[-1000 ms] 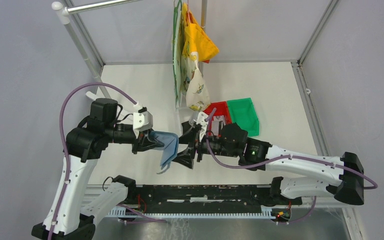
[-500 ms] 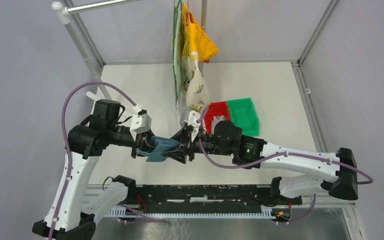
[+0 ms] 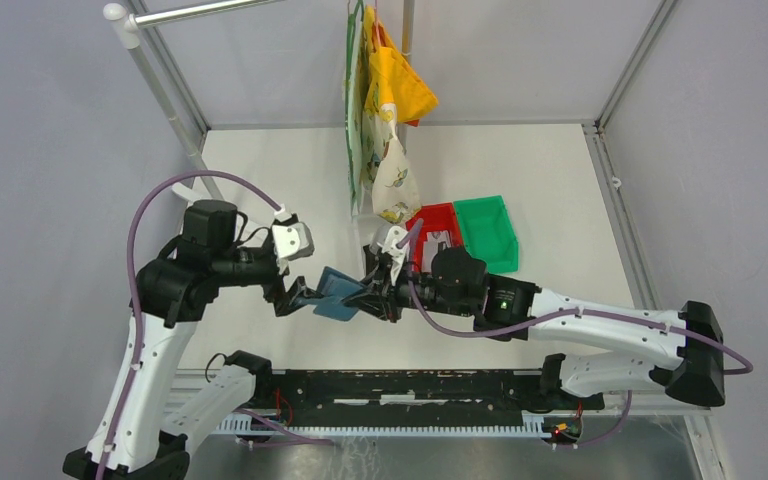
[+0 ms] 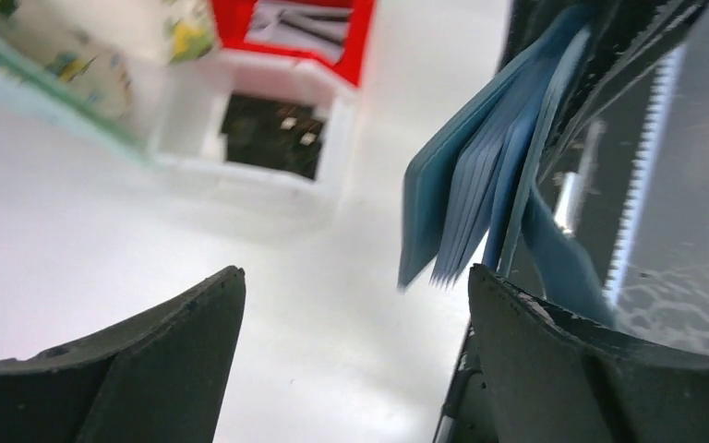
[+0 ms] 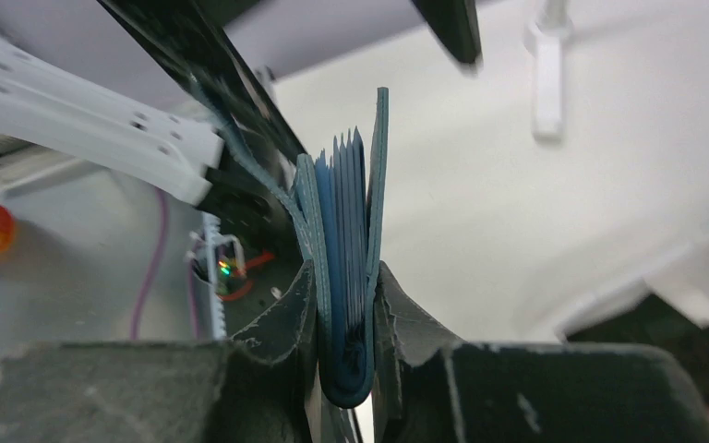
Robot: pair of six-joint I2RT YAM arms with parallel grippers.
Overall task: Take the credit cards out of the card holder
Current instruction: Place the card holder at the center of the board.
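Currently: small teal-blue folding card holder [image 3: 339, 293] held up off the white table [image 3: 280, 180], between the two arms, near the table's front edge. Right gripper [image 5: 343, 269] is clenched on it at the folded spine. Covers and thin blue inner leaves stand edge-on out of the jaws, slightly fanned. Cannot tell the credit cards from the leaves; every edge reads blue. Left gripper [image 4: 353, 277] is spread wide, grasping nothing. The holder's free edges hang just beside one of its fingers [image 4: 600, 369]; contact unclear. A loose blue strip trails from the holder toward that finger. Beyond the right arm, a red plastic bin [image 3: 438, 224] sits side by side with a green plastic bin [image 3: 487, 232]. Patterned and yellow cloths [image 3: 390, 110] hang over the table's middle.
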